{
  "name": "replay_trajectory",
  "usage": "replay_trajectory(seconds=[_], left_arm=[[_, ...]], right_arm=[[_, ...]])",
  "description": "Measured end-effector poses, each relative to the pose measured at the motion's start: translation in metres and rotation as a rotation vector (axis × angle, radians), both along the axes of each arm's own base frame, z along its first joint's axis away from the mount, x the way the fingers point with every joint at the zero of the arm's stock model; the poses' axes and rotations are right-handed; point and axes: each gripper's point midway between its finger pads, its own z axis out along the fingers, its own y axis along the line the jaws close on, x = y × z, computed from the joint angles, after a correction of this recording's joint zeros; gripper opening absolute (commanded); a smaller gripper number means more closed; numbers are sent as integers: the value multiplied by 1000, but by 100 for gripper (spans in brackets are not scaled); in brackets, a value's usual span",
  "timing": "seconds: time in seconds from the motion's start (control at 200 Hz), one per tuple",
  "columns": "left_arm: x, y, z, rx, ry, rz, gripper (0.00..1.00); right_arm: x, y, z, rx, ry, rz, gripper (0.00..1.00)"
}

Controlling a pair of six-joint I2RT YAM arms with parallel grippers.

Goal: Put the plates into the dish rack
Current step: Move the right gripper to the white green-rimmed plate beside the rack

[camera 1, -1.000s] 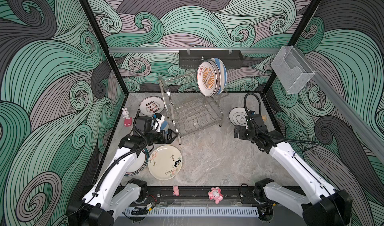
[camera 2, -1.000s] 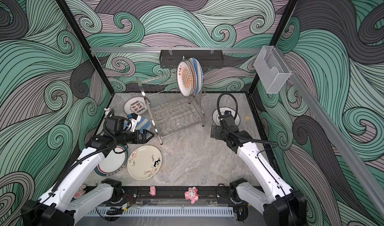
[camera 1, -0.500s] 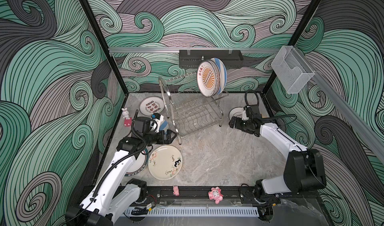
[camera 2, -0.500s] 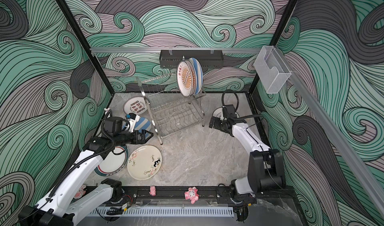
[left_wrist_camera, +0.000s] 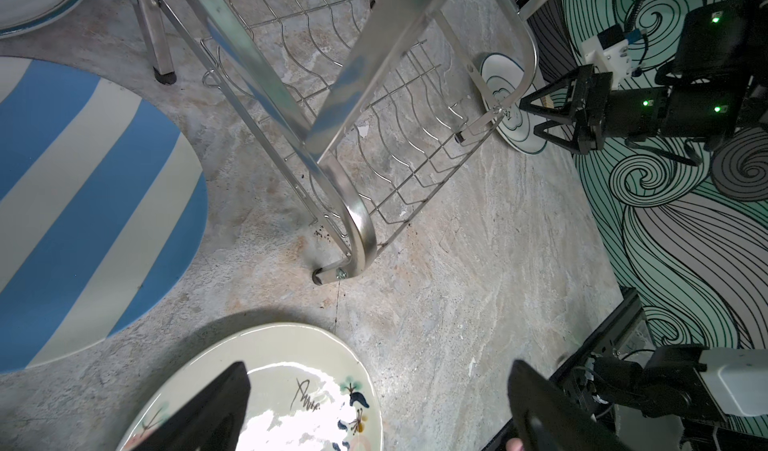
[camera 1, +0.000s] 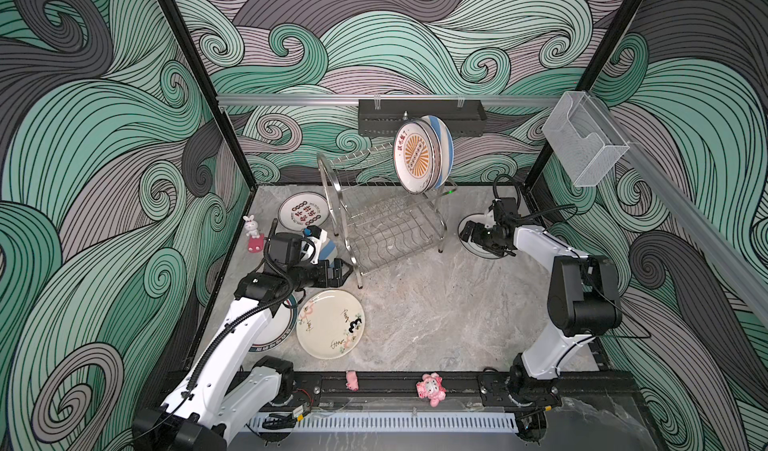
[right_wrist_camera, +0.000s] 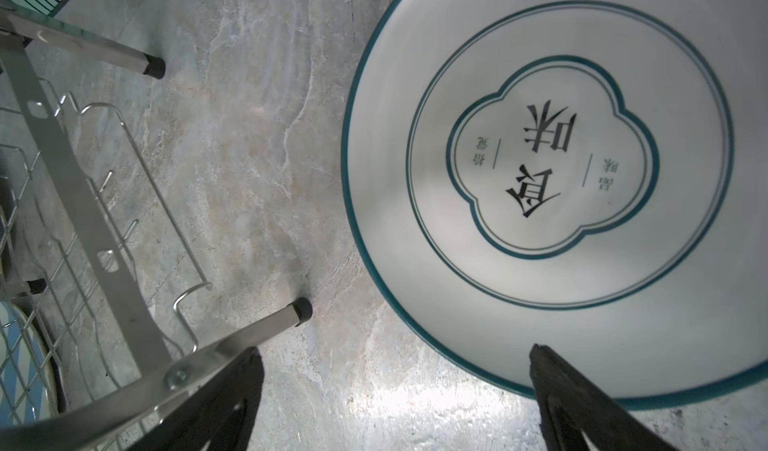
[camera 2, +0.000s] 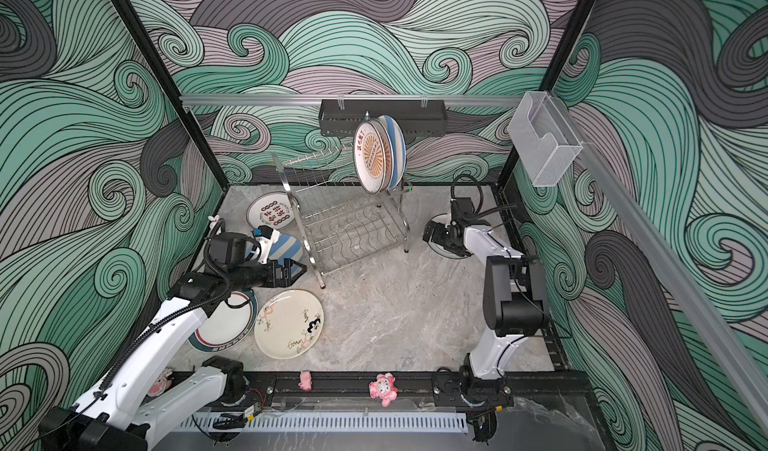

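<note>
The right gripper [right_wrist_camera: 395, 407], fingers [right_wrist_camera: 582, 407] spread wide and empty, hovers low at the rim of the cloud-outline plate [right_wrist_camera: 540, 158], which lies flat on the table [right_wrist_camera: 270, 179] just beside the dish rack [left_wrist_camera: 359, 228], apparently to straddle its edge, while the left gripper [left_wrist_camera: 374, 411] hangs open-fingered above the cream plate [left_wrist_camera: 291, 386].
</note>
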Motion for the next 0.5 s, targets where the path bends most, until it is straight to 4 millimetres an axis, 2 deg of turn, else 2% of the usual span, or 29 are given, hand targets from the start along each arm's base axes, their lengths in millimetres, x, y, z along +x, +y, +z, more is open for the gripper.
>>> replay_trajectory(seconds=[0.24,0.5], left_arm=[[0,0,-1,4,3,1,99],[0,0,-1,4,3,1,99]], right_arm=[[4,3,-19,18,45,9,99],[3,4,-24,24,59,12,99]])
